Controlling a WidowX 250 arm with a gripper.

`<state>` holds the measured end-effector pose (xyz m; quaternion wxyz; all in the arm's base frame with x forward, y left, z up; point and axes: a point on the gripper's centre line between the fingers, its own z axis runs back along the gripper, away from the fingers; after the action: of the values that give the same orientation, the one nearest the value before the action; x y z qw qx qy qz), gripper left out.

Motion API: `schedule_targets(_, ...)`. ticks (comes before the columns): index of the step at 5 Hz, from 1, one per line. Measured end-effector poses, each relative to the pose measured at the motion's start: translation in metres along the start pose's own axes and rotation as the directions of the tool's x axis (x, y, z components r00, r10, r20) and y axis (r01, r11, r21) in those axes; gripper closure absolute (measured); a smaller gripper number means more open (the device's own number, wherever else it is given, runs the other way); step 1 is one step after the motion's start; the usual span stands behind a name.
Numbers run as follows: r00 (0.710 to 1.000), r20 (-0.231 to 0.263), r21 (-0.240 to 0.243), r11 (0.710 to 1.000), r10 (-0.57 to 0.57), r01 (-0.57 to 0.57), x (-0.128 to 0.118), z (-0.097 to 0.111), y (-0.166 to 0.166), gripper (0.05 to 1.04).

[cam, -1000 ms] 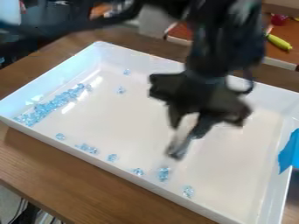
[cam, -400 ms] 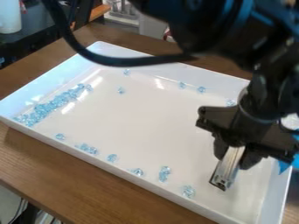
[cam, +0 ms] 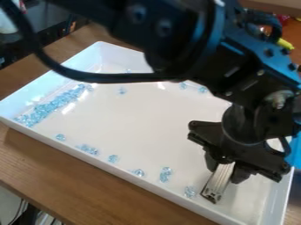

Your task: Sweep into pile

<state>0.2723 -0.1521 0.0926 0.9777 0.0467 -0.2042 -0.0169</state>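
In the right front part of the white tray (cam: 147, 112), the black gripper (cam: 224, 169) hangs low, shut on a short silver bar-like tool (cam: 216, 186). The tool slants down towards the tray floor; whether it touches the floor I cannot tell. Just left of its lower end lies a clear blue piece (cam: 190, 192). More such pieces (cam: 166, 174) are strung along the front wall. A long band of them (cam: 50, 105) lies beside the left wall. A few single pieces (cam: 122, 91) are scattered towards the back, some near the arm's dark cable.
The tray's raised rim (cam: 111, 168) surrounds the work area on a brown wooden table (cam: 76, 176). Blue tape (cam: 297, 151) is at the right rim. The arm and its looping cable hang over the tray's back. A yellow object (cam: 285, 44) lies beyond the back right.
The gripper first moved right across the tray, then slightly down and left with the silver tool, close to the front right piece. The arm's upper part and cable swung over the back. The pieces look unmoved.
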Motion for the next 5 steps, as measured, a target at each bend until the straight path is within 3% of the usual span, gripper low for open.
schedule_targets(3,1.0,-0.012,-0.004,1.0,-0.006,0.006,-0.008,-0.003,0.045,0.731)
schedule_targets(5,0.999,0.04,0.026,1.0,-0.002,0.001,-0.004,-0.012,0.079,0.731)
